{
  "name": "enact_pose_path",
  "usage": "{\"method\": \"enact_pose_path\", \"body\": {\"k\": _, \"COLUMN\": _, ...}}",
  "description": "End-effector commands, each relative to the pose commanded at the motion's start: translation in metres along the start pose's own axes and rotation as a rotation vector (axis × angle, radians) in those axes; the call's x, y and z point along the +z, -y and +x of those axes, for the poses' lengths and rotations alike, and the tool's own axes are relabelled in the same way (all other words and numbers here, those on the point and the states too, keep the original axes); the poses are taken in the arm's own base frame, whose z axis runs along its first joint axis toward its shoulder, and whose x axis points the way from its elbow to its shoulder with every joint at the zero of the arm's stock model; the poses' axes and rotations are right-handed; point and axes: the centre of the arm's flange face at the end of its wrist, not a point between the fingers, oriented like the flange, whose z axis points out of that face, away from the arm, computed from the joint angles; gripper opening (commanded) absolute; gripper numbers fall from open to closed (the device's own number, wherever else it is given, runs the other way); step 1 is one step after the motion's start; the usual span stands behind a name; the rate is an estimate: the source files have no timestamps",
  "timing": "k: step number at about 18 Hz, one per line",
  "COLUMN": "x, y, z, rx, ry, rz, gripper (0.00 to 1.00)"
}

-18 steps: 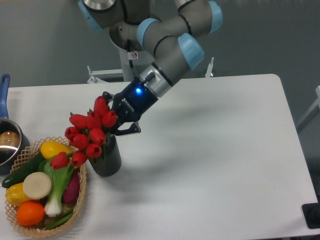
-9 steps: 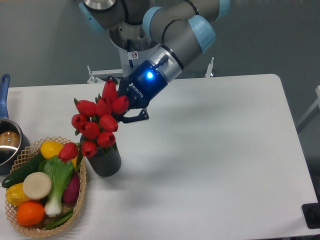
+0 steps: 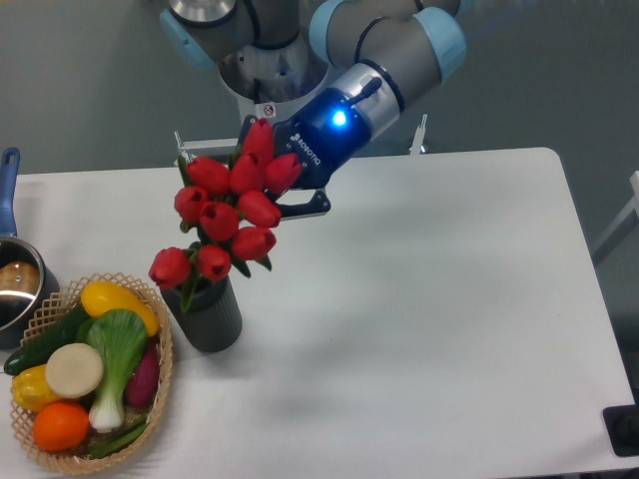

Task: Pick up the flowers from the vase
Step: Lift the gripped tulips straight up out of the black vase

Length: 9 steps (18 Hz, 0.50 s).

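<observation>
Since the earlier frames our hand (image 3: 285, 195) has risen toward one o'clock, and the flowers (image 3: 228, 214) have come up with it, so that most of the red buds now stand clear above the vase (image 3: 210, 317) instead of crowding its mouth. We have the hand closed on the bunch from its upper right side, with one dark finger (image 3: 305, 208) showing just past the buds; the grip point itself is hidden behind the blooms. The lowest buds and some green leaves hang just over the mouth of the vase, and we cannot tell whether the stem ends are fully out of it. The vase stands upright on the white table (image 3: 429, 299), near its left part, at about seven o'clock from the hand. Just beside the vase at its eight o'clock sits a woven basket (image 3: 160, 384) of vegetables, among them a green-and-white leafy one (image 3: 118, 349). A metal pot (image 3: 15, 284) with a blue handle shows at the left edge of the table.
</observation>
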Motion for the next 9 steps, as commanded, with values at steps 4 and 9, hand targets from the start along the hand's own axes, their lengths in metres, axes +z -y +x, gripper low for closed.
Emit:
{"method": "enact_pose_path", "body": {"k": 4, "x": -0.019, "y": 0.019, "z": -0.006, "rx": 0.030, "ry": 0.028, "rz": 0.024, "gripper": 0.00}}
{"method": "enact_pose_path", "body": {"k": 9, "x": -0.044, "y": 0.040, "z": -0.028, "rx": 0.090, "ry": 0.141, "rz": -0.032, "gripper": 0.00}}
